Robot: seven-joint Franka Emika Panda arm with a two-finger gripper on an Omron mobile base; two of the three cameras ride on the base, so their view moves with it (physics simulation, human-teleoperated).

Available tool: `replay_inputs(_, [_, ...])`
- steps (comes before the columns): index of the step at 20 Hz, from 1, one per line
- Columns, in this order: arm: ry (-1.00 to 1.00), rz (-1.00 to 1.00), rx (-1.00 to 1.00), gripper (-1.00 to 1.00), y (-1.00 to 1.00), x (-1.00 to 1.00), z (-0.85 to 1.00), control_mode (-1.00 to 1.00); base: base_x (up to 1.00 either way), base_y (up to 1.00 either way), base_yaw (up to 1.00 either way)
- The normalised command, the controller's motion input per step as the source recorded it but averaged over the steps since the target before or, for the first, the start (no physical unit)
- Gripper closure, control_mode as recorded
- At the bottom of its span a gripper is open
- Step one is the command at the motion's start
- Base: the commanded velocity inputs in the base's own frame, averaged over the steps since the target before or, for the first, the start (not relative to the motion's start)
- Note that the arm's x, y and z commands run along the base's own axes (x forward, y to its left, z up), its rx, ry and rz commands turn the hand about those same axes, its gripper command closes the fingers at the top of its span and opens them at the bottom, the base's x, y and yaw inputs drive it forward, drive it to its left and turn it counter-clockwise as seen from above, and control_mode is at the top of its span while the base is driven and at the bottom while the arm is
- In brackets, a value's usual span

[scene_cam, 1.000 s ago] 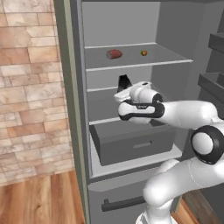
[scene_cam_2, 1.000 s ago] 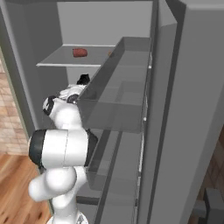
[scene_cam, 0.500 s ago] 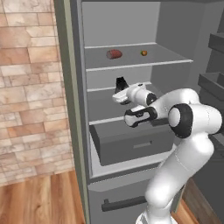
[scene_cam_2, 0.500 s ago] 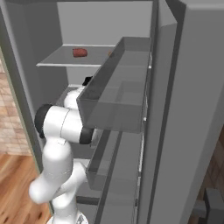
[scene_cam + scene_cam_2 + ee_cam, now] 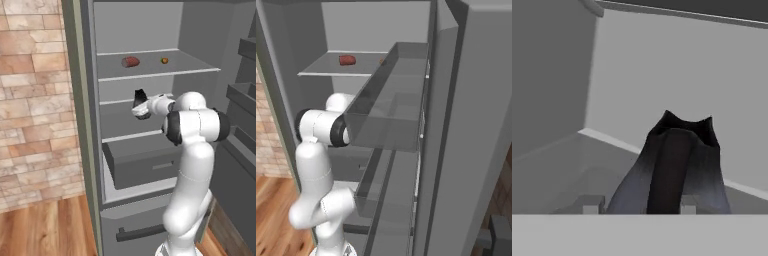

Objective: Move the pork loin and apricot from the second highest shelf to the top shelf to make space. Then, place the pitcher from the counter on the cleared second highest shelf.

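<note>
Since a second ago I had swung my arm round so my elbow faced the camera. In the left base view, my end effector (image 5: pixel 141 104) sat with the pitcher (image 5: pixel 140 98) over the second highest shelf (image 5: pixel 117 101); the pork loin (image 5: pixel 130 61) and apricot (image 5: pixel 164 60) lay on the top shelf (image 5: pixel 150 75). In the right base view, the pork loin (image 5: pixel 347 60) rested on that shelf (image 5: pixel 321 69). In the hand view, the pitcher (image 5: pixel 677 165) stood between my fingers (image 5: pixel 592 204); whether I gripped it, I couldn't tell.

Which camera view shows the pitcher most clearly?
The hand view shows the pitcher best: its dark body and notched rim fill the centre, close up. In the left base view the pitcher is a small dark shape at the gripper. In the right base view I cannot make it out.
</note>
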Motion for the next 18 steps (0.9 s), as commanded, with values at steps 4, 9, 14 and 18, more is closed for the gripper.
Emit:
replay_inputs(4, [0.0,0.03,0.0,-1.0,-0.07,-0.06,-0.21,-1.0,0.0,0.0,0.0])
replay_inputs(9, [0.0,0.01,0.0,-1.0,0.0,-0.39,-0.03,-1.0,0.0,0.0,0.0])
replay_inputs(14, [0.0,0.0,0.0,-1.0,0.0,-0.44,0.0,-1.0,0.0,0.0,0.0])
replay_inputs(18, [0.03,-0.06,-0.03,-1.0,0.0,-0.49,-0.03,-1.0,0.0,0.0,0.0])
